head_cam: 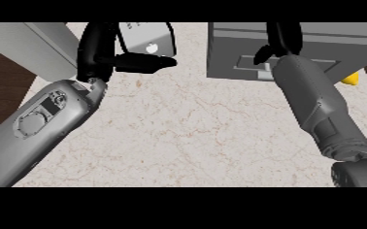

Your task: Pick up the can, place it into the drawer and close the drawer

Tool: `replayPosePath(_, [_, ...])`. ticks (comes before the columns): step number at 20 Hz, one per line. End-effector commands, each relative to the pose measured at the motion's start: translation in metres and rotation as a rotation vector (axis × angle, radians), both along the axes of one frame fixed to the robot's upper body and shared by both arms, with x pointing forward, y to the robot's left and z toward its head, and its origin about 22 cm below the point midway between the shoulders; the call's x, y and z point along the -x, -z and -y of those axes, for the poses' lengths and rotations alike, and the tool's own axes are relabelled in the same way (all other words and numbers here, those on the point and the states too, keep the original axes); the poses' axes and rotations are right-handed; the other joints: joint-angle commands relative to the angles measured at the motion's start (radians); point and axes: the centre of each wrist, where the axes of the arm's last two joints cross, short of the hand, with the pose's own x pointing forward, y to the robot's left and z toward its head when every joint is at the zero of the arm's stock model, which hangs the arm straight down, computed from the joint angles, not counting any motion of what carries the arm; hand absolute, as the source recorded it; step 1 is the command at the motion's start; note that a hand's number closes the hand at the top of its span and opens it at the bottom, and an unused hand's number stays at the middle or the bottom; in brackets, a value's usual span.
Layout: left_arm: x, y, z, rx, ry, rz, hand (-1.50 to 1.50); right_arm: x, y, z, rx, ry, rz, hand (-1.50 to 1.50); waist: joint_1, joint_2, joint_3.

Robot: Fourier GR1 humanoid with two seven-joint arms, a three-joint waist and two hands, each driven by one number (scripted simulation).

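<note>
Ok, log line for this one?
left hand: open, resting by appliance | right hand: at drawer unit, fingers unclear | can: not seen | yellow item right edge

Counter top (186, 126): we found pale marble-patterned stone with fine reddish-brown veining, evenly lit and filling most of the view. Floor (14, 85): we noted a dark brown strip at the left edge, beyond the counter. Panel (43, 43): we recorded a flat light grey slab at upper left, set on a slant between counter and floor.
</note>
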Motion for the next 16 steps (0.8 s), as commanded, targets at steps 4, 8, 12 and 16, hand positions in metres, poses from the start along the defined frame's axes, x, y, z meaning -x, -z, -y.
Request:
replayPosePath(4, [0.002, 0.006, -0.016, 0.008, -0.014, -0.014, -1.5, -0.013, -0.037, -0.043, -0.361, -0.11, 0.088, -1.5, 0.011, -0.007, -0.001])
replayPosePath(8, [0.006, 0.007, -0.015, 0.014, -0.033, 0.004, -1.5, -0.008, -0.023, -0.054, -0.5, -0.137, 0.093, -1.5, 0.003, -0.011, -0.001])
replayPosePath(12, [0.007, 0.011, -0.036, 0.004, -0.031, -0.016, -1.5, -0.016, -0.05, -0.063, -0.717, -0.181, 0.073, -1.5, -0.005, -0.017, -0.003])
replayPosePath(16, [0.016, 0.022, -0.027, 0.021, -0.044, -0.026, -1.5, -0.009, -0.021, -0.044, -0.755, -0.201, 0.061, -1.5, -0.029, -0.021, -0.003])
